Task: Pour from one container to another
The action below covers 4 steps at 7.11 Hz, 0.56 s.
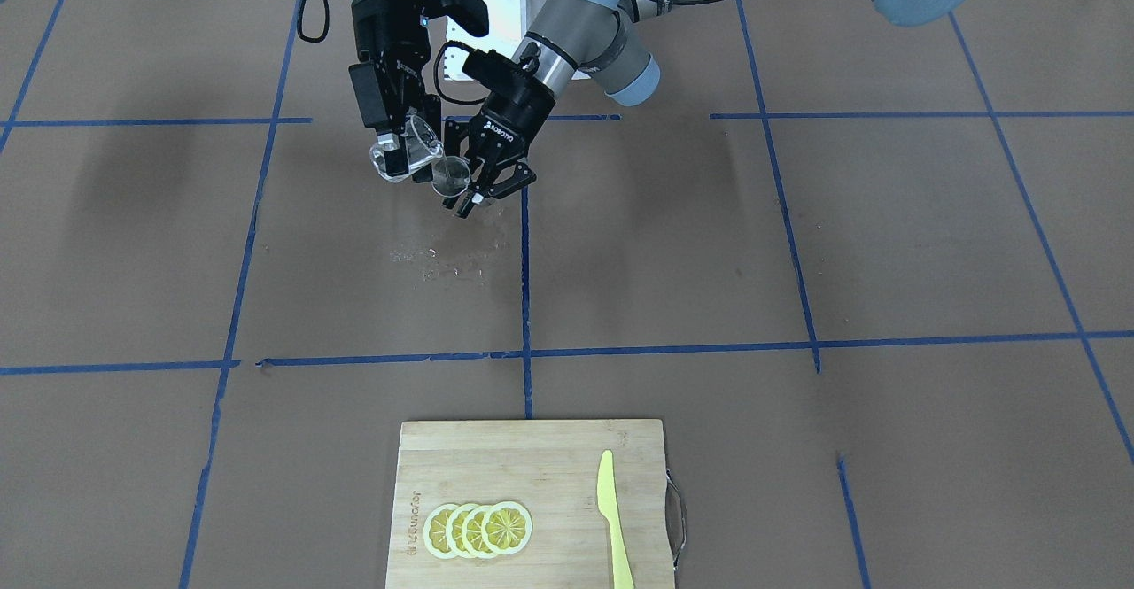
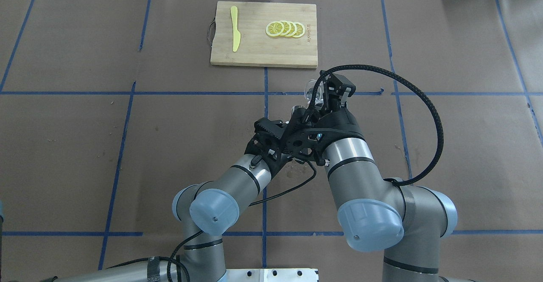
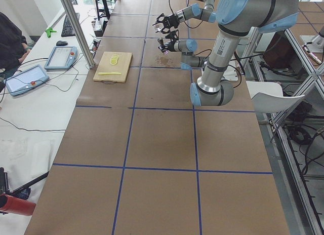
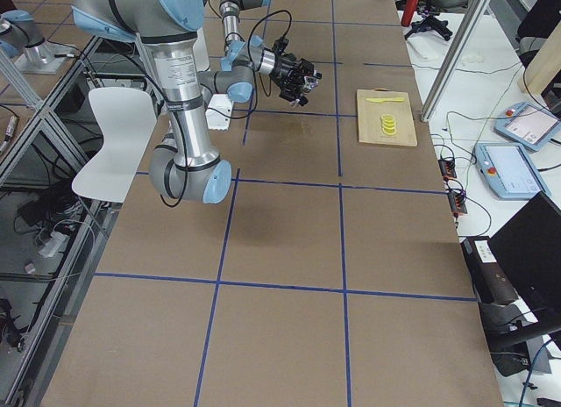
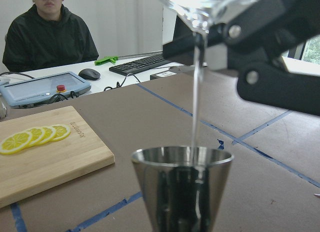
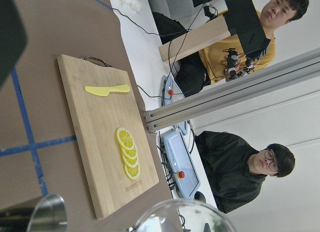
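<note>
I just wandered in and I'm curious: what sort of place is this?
Most likely a robotics research lab: a left arm and right arm work at a table gridded with blue tape, while a person sits beside a control tablet and keyboard.

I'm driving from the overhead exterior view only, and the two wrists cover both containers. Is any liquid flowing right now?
Observer: Yes. The left wrist view shows a thin clear stream falling from the clear glass cup into the cone-shaped steel jigger.
Operator: Which gripper has which?
Observer: In the front-facing view the right gripper is shut on the tilted glass cup and the left gripper on the jigger, both held above the table.
Operator: Any spill?
Observer: Wet specks dot the brown paper beneath them.
</note>
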Tool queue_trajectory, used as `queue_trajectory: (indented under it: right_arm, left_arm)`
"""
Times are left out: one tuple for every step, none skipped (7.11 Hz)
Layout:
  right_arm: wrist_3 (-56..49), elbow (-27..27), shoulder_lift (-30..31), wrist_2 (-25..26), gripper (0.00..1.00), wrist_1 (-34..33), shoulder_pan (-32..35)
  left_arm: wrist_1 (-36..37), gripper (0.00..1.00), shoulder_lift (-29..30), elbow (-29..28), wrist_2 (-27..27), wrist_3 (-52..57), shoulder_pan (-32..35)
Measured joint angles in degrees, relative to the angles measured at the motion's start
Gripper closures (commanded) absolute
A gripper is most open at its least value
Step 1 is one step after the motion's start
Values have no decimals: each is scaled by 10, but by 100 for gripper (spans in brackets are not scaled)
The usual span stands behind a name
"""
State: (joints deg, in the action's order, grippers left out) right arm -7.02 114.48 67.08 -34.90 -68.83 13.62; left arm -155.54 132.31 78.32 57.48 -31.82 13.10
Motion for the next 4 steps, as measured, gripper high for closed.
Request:
queue_trajectory:
  right_arm:
    - [-1,0,0,8,100,-4,-3]
    - [-4,0,0,12,100,-6,-4]
    - [-9,0,1,15,100,-7,-4]
    - [-12,0,1,18,100,-7,-5]
  left_arm:
    - [0,100,0,-1,0,0,0]
    - [0,100,0,-1,0,0,0]
    - [0,100,0,-2,0,0,0]
    - [0,100,0,-2,0,0,-1]
